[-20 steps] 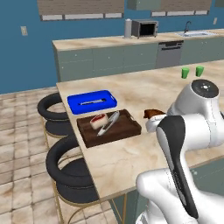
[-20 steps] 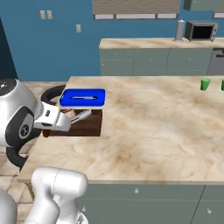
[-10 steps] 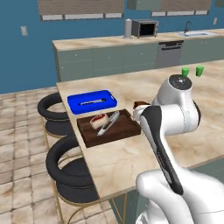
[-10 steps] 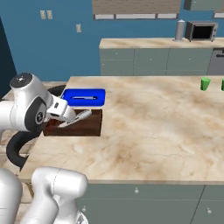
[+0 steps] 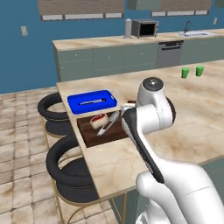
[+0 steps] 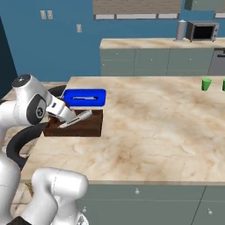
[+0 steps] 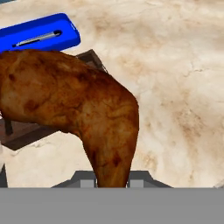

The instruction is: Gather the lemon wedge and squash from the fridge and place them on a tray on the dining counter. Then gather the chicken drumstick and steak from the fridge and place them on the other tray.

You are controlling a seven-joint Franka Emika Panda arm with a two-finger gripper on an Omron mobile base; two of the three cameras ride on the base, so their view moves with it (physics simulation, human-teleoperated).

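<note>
My gripper [image 7: 113,177] is shut on the chicken drumstick [image 7: 74,105], a big brown piece that takes up most of the hand view. In the left base view the gripper [image 5: 128,106] hangs at the right end of the brown tray [image 5: 89,136]. That tray holds a red and white steak [image 5: 98,119] and a long grey utensil [image 5: 109,124]. Just behind it lies the blue tray [image 5: 83,104] with a thin grey utensil in it. In the hand view the blue tray [image 7: 39,35] is at the upper left and the brown tray [image 7: 89,57] lies under the drumstick.
Two green cups [image 5: 186,72] [image 5: 199,71] stand far right on the dining counter [image 5: 192,109]. Two black stools [image 5: 54,109] [image 5: 72,164] line the counter's left edge. A microwave [image 5: 145,29] sits on the back counter.
The arm has swung left across the counter with the drumstick, from right of the trays to the brown tray's right end. The jaws stayed shut.
</note>
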